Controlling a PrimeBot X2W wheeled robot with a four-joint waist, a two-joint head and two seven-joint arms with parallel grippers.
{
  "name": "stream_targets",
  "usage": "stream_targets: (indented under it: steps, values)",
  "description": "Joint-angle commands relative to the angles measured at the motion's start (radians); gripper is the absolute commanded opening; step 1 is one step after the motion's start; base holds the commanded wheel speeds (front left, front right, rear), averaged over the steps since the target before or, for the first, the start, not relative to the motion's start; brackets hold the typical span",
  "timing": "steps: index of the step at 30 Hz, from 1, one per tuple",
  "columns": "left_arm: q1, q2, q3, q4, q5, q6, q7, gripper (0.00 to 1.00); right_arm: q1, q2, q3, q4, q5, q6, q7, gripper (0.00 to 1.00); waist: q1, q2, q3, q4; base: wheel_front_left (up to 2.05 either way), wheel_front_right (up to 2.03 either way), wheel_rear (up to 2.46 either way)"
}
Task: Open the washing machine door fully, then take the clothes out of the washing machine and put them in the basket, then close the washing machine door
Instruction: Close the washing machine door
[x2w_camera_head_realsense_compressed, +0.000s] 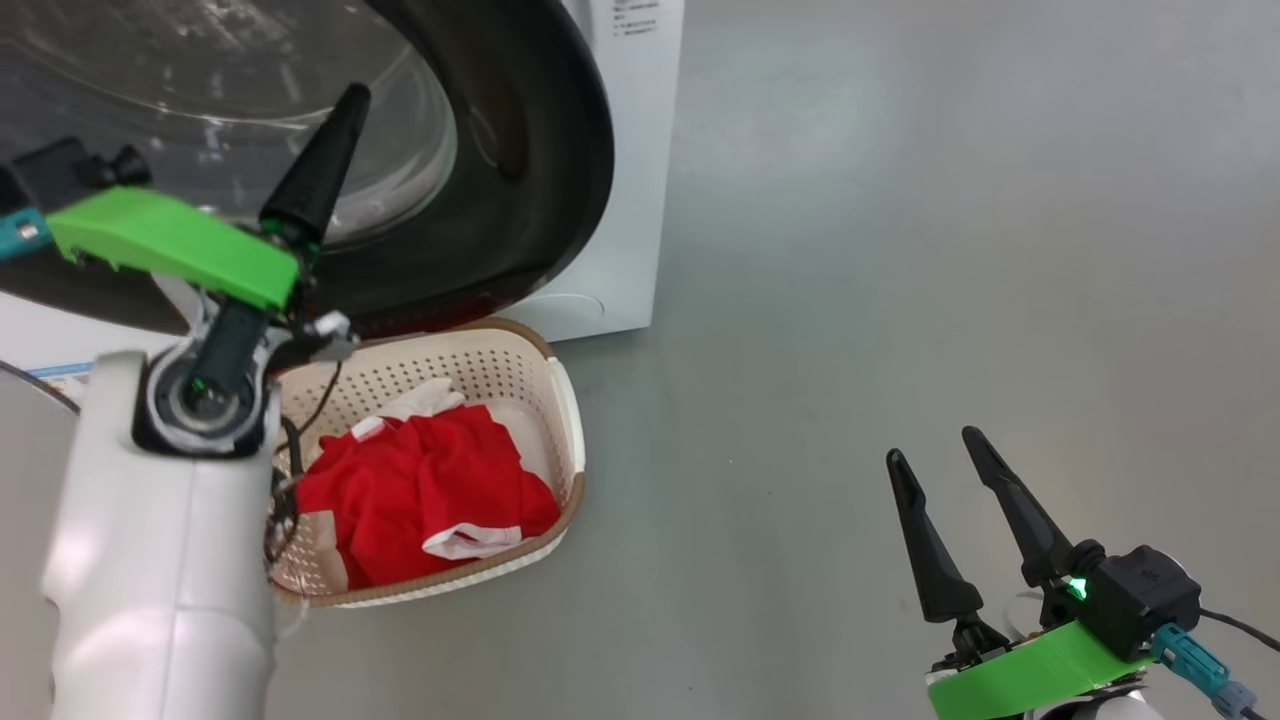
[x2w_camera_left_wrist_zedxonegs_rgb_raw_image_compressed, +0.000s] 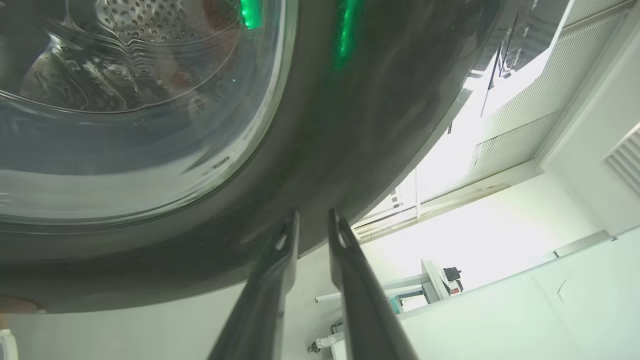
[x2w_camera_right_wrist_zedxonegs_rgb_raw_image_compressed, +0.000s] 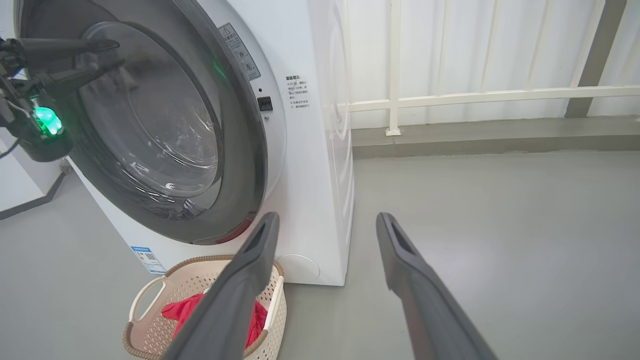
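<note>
The robot's left hand (x2w_camera_left_wrist_zedxonegs_rgb_raw_image_compressed: 313, 220), its two dark fingers parted by only a narrow gap with nothing between them, points at the glossy black rim of the washing machine door (x2w_camera_left_wrist_zedxonegs_rgb_raw_image_compressed: 325, 125); whether the tips touch the rim cannot be told. In the head view that hand sits at ten o'clock, in front of the door's bulging clear glass window, and its pale forearm (x2w_camera_head_realsense_compressed: 160, 560) covers the basket's near end at eight o'clock. The right hand (x2w_camera_head_realsense_compressed: 932, 445), fingers spread wide and holding nothing, hangs well apart at five o'clock over bare grey floor (x2w_camera_head_realsense_compressed: 900, 250). From the right wrist camera the door stands ajar at the front of the white washing machine (x2w_camera_right_wrist_zedxonegs_rgb_raw_image_compressed: 320, 150), with a red reflection low on its rim. The basket (x2w_camera_right_wrist_zedxonegs_rgb_raw_image_compressed: 145, 295), cream-white and perforated with a brown woven-look rim, sits on the floor just below the door at seven o'clock, near the machine's lower front. The clothes (x2w_camera_head_realsense_compressed: 420, 490) lie heaped inside it, bright red with white trim. A small blue label (x2w_camera_right_wrist_zedxonegs_rgb_raw_image_compressed: 148, 257) marks the machine's lower front, and a white railing (x2w_camera_right_wrist_zedxonegs_rgb_raw_image_compressed: 395, 65) runs behind at one o'clock.
</note>
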Motion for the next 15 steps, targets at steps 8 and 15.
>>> stream_targets:
  steps: [8, 15]
  values:
    - [0.162, 0.085, -0.061, -0.191, 0.114, -0.007, -0.108, 1.00, -0.012, -0.008, 0.023, -0.012, -0.002, 0.006, -0.013, 1.00, 0.0000, 0.0000, -0.063, 0.053, 0.00, 0.00, 0.00]
    - [0.295, 0.140, -0.118, -0.277, 0.267, -0.007, -0.269, 1.00, 0.007, -0.008, 0.009, -0.013, -0.012, 0.006, -0.010, 1.00, 0.0000, 0.0000, -0.111, 0.084, 0.00, 0.00, 0.00]
